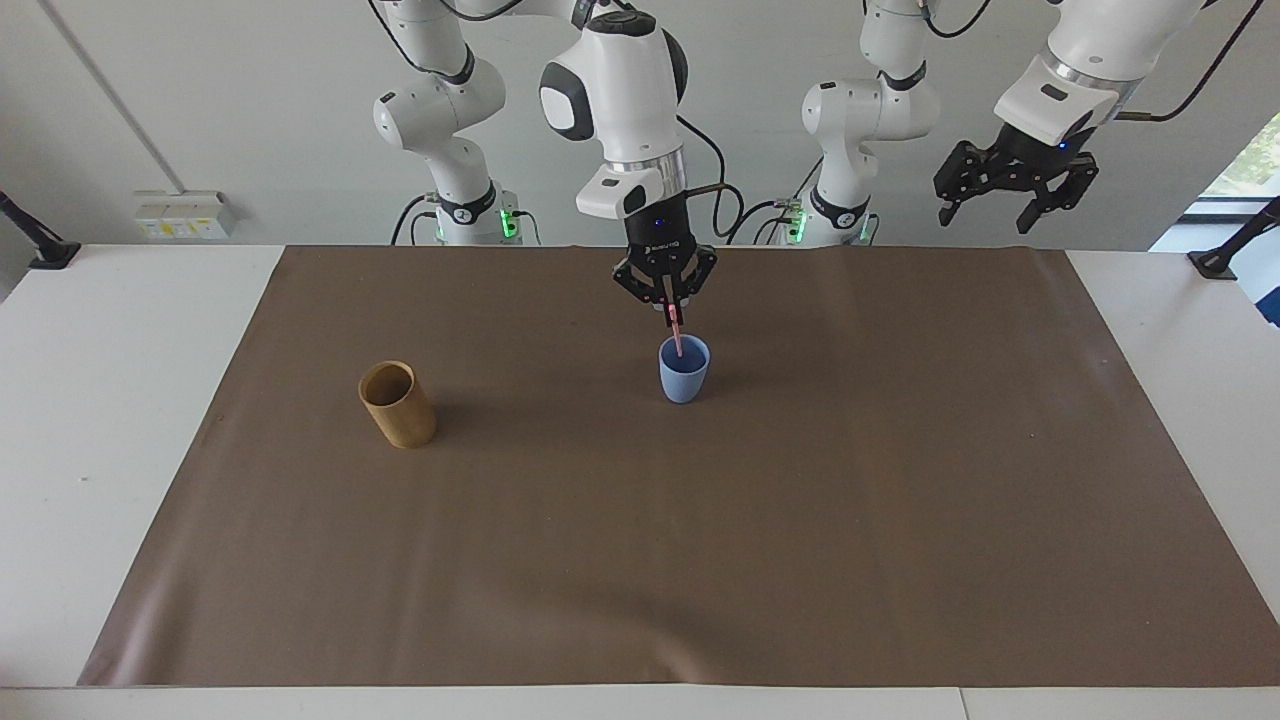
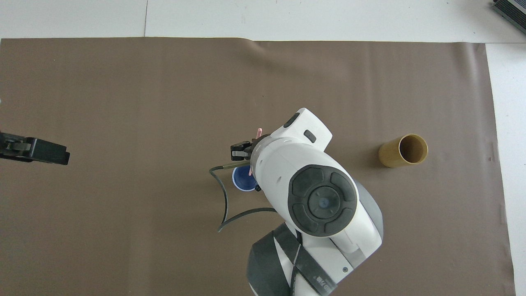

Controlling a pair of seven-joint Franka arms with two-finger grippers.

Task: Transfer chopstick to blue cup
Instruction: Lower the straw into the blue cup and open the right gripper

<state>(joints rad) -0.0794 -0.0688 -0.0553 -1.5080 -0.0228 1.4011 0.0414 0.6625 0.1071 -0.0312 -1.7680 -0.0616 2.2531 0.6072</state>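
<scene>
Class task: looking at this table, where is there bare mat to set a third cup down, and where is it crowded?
Bare mat runs between the tan cup and the blue cup, and from the blue cup toward the left arm's end. It is crowded only at the blue cup, where the right tool holds the chopstick.
</scene>
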